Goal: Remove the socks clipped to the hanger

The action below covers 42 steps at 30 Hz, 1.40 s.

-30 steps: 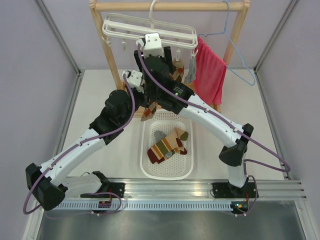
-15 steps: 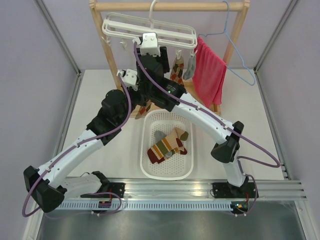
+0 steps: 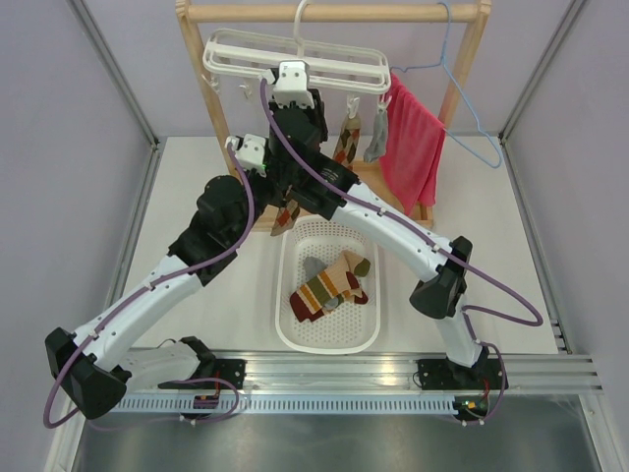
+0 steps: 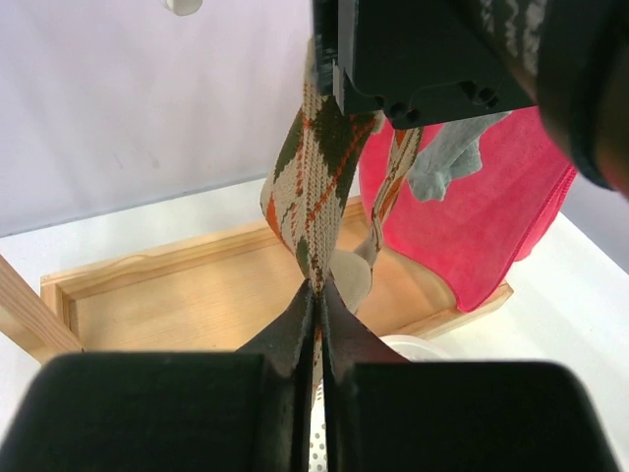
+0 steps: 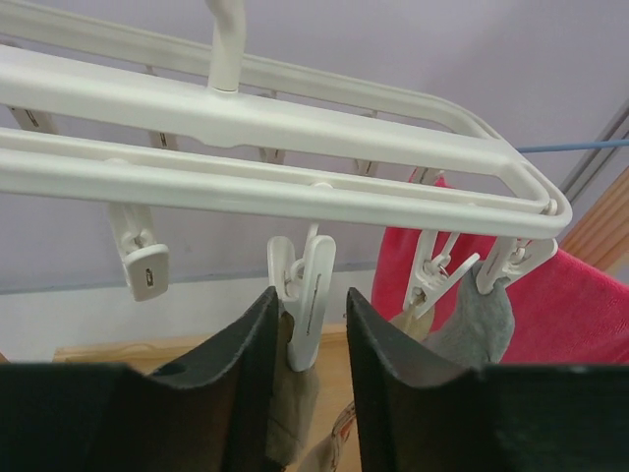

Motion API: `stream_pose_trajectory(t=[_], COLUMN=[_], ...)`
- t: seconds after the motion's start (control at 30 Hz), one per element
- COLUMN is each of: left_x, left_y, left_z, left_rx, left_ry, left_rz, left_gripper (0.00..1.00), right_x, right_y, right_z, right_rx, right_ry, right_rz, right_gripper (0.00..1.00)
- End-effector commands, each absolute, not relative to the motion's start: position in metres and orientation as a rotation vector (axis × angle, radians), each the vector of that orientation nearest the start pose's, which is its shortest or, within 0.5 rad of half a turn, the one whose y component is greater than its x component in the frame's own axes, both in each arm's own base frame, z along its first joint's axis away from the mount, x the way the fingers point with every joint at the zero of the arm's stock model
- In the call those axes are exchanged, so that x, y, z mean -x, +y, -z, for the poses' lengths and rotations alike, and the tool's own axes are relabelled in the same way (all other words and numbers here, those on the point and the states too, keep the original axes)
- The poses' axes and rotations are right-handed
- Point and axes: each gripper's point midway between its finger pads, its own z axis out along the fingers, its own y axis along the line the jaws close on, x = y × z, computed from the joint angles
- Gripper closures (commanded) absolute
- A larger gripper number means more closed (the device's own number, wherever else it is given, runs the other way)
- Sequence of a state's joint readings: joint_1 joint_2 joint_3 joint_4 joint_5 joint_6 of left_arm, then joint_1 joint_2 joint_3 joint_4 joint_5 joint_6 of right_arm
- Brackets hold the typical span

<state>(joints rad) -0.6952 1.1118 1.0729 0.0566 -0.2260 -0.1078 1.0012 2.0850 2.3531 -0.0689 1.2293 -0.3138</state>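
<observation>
argyle sock [image 4: 314,177] tight between left jaws; right jaws apart, astride a clip [image 5: 310,295] on the hanger [image 5: 295,123]

Plain lilac walls [image 3: 59,118] close in the space on the left, back and right, with slim grey metal posts [image 3: 116,79] running down the corners. The counter [image 3: 550,256] is white and matte, evenly lit, with only soft shadows. At its far side stands a pale wooden rack [image 3: 334,12], its top bar spanning two uprights above a shallow wooden tray base [image 4: 177,285]. A ribbed aluminium rail [image 3: 334,366] edges the near side.
</observation>
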Motion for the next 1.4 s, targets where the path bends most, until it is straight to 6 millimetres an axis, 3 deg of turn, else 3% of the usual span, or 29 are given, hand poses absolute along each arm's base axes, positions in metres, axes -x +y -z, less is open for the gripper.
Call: stream_pose_trajectory(t=[0.0,0.23,0.43,0.67,0.83,0.9,1.0,1.03,1.13,1.37], left_x=[-0.314,-0.313,-0.315,-0.317,-0.313,-0.312,-0.311,-0.311,-0.310,-0.309], left_y=[-0.248,-0.248,-0.248,-0.254,-0.257,-0.260,-0.266,-0.266,-0.270,-0.272], left_z=[-0.377,-0.378,-0.375,-0.365,-0.365,-0.363,-0.358,-0.358,-0.354,-0.353], left_rx=[-0.381,-0.379,-0.377,-0.394,-0.400,-0.406,-0.419,-0.420,-0.422,-0.428], left_ry=[1.505,1.504,1.510,1.530,1.523,1.528,1.537,1.538,1.547,1.549], left_rz=[0.530,0.532,0.524,0.533,0.553,0.555,0.555,0.553,0.544,0.539], left_gripper=[0.98,0.98,0.98,0.98,0.98,0.98,0.98,0.98,0.98,0.98], right_x=[-0.410,-0.410,-0.408,-0.404,-0.408,-0.405,-0.400,-0.399,-0.397,-0.395], right_y=[0.329,0.328,0.326,0.323,0.318,0.314,0.311,0.310,0.305,0.311], right_z=[-0.439,-0.433,-0.438,-0.454,-0.450,-0.453,-0.457,-0.459,-0.463,-0.463], right_rx=[-0.052,-0.048,-0.059,-0.098,-0.112,-0.117,-0.130,-0.136,-0.153,-0.142], right_ry=[1.522,1.530,1.523,1.515,1.544,1.551,1.553,1.551,1.547,1.551], right_rz=[0.388,0.407,0.377,0.197,0.164,0.158,0.120,0.114,0.111,0.101], right_gripper=[0.63,0.99,0.99,0.99,0.99,0.94,0.67,0.50,0.23,0.21])
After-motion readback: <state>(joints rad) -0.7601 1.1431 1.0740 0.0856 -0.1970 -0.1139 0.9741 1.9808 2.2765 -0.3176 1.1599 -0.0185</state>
